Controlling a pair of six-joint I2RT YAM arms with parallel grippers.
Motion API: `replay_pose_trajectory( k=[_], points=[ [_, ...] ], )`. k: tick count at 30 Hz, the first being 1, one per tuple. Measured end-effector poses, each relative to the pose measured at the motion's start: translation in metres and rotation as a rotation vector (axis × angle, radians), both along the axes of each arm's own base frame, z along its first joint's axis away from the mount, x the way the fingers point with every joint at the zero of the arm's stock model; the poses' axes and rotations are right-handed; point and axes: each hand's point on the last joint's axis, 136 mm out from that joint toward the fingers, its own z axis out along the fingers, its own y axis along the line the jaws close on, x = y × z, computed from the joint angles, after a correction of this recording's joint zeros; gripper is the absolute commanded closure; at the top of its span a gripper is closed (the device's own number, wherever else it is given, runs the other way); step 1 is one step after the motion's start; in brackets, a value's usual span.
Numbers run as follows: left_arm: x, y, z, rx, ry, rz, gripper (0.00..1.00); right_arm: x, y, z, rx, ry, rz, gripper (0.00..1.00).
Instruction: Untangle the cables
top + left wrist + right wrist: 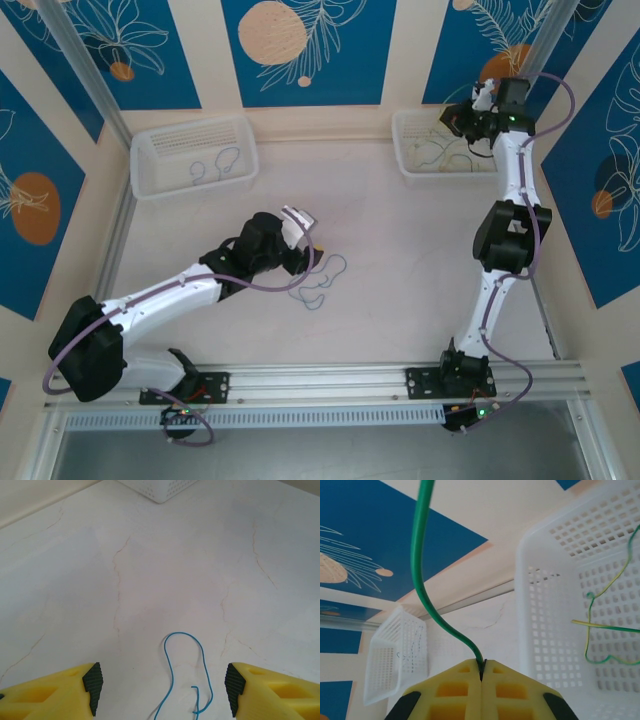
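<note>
Right gripper [481, 672] is clamping a green wire [420, 555] over the basket [555, 580] for sorting — left gripper [162, 689] is gaping above the blue wire [201, 655].

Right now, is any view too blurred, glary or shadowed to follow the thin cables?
Top external: even light, no glare, the blue cable faint but traceable on the table. Left wrist: sharp, the blue cable crisp against the pale surface. Right wrist: the green cable looms thick and slightly soft near the lens; the white basket stays clear.
</note>
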Motion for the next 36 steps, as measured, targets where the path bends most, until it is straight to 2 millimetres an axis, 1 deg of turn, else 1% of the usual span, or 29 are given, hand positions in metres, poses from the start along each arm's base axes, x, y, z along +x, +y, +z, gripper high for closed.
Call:
replay_pose_trajectory(
  k=[4,7,8,10,11,15,17,23,25,28,29,31,36],
  points=[
    [0.000,0.000,0.000,-0.002,0.002,0.002,0.32,0.001,-0.002,0.000,-0.004,0.000,-0.008,1.00],
    [0.000,0.000,0.000,-0.002,0.002,0.001,0.32,0.003,-0.008,-0.008,-0.022,0.020,-0.036,1.00],
    [0.000,0.000,0.000,-0.001,0.001,0.001,0.32,0.004,-0.010,-0.013,-0.028,0.033,-0.046,0.98],
    [0.000,0.000,0.000,-0.001,0.001,0.001,0.32,0.006,-0.014,-0.026,-0.038,0.069,-0.068,0.86],
    [0.000,0.000,0.000,-0.001,0.002,0.001,0.31,0.006,-0.016,-0.034,-0.045,0.091,-0.077,0.83],
    [0.000,0.000,0.000,-0.001,0.002,0.001,0.31,0.004,-0.026,-0.060,-0.085,0.167,-0.122,0.62],
    [0.000,0.000,0.000,-0.001,0.002,0.001,0.31,0.002,-0.030,-0.066,-0.110,0.188,-0.137,0.54],
    [-0.002,0.004,-0.007,0.026,0.024,0.007,0.30,-0.009,-0.037,-0.077,-0.204,0.246,-0.158,0.46],
    [-0.004,0.007,-0.010,0.042,0.033,0.013,0.30,-0.014,-0.039,-0.079,-0.244,0.266,-0.167,0.34],
    [-0.007,0.014,-0.011,0.063,0.040,0.027,0.30,-0.030,-0.041,-0.071,-0.304,0.295,-0.183,0.32],
    [-0.008,0.017,-0.010,0.070,0.041,0.033,0.30,-0.039,-0.043,-0.064,-0.325,0.303,-0.193,0.32],
    [-0.009,0.022,-0.010,0.087,0.043,0.043,0.30,-0.055,-0.044,-0.047,-0.356,0.302,-0.213,0.32],
    [-0.013,0.030,-0.015,0.130,0.057,0.055,0.30,-0.113,-0.044,-0.002,-0.414,0.280,-0.272,0.32]
  ],
)
